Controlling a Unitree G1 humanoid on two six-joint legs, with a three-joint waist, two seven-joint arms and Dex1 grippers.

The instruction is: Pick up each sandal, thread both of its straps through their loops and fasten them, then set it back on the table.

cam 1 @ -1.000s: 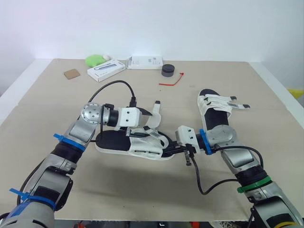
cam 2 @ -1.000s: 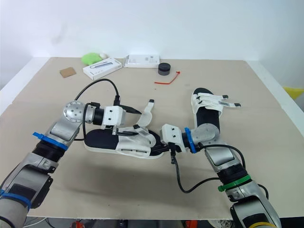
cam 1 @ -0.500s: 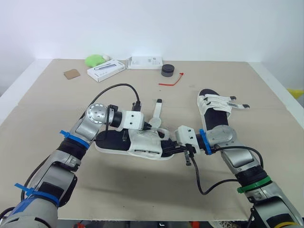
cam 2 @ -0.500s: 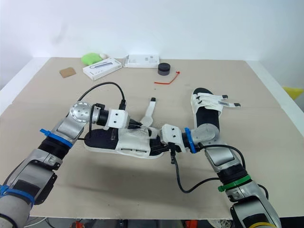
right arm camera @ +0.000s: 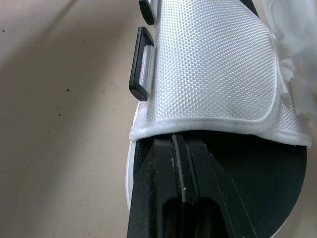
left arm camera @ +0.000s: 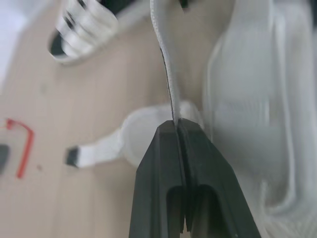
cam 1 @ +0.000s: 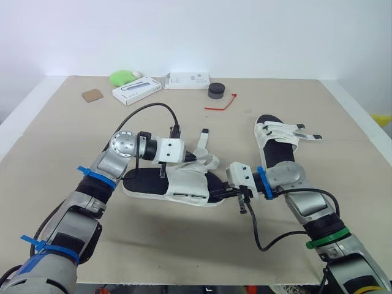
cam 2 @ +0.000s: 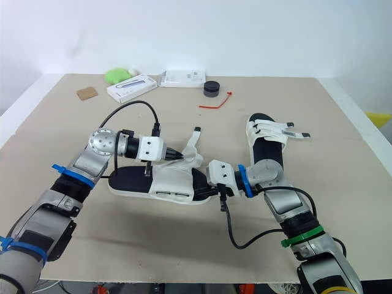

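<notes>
The near sandal [cam 1: 147,182], black sole with a white upper, lies on the table [cam 1: 184,245] between my arms. My left gripper [cam 1: 193,158] is shut on one of its white straps [cam 1: 203,142], which stands up from the upper; in the left wrist view the fingers [left arm camera: 163,148] pinch the strap's thin edge. My right gripper [cam 1: 218,193] is shut with its tips under the upper's edge, with the white rim [right arm camera: 208,124] right at the black fingers [right arm camera: 148,163]. Two black loops [right arm camera: 138,84] show on the upper's side. The second sandal [cam 1: 277,139] lies at the right with loose straps.
At the table's far side lie a green object [cam 1: 124,76], two white boxes [cam 1: 136,90] [cam 1: 188,80], a black round item [cam 1: 215,91], a red tie [cam 1: 222,104] and a brown card [cam 1: 93,95]. The table edge runs near my arms.
My left gripper went from open to shut on the white strap, reaching right to it, then drawing back a little with the strap bent. The right gripper stayed put.
</notes>
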